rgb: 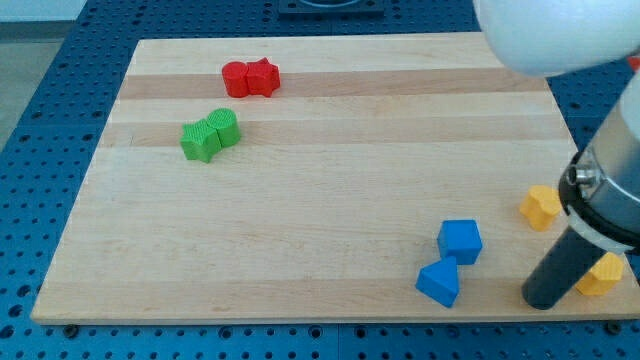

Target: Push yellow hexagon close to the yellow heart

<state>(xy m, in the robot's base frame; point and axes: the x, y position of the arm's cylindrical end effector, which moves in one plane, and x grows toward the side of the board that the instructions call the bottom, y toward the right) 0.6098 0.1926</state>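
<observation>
A yellow block (541, 206), which looks like the heart, lies near the board's right edge. A second yellow block (603, 275), likely the hexagon, lies lower right at the board's corner, partly hidden behind my rod. My tip (541, 303) rests on the board just left of and below this block, close to it; I cannot tell whether they touch. The two yellow blocks are about a block's width apart. The rod and arm housing cover the view's right side.
A blue cube (460, 241) and a blue triangular block (438, 283) sit left of my tip. Two red blocks (250, 78) touch at the top left. Two green blocks (211, 135) touch below them. The wooden board's (300, 220) bottom edge runs just under my tip.
</observation>
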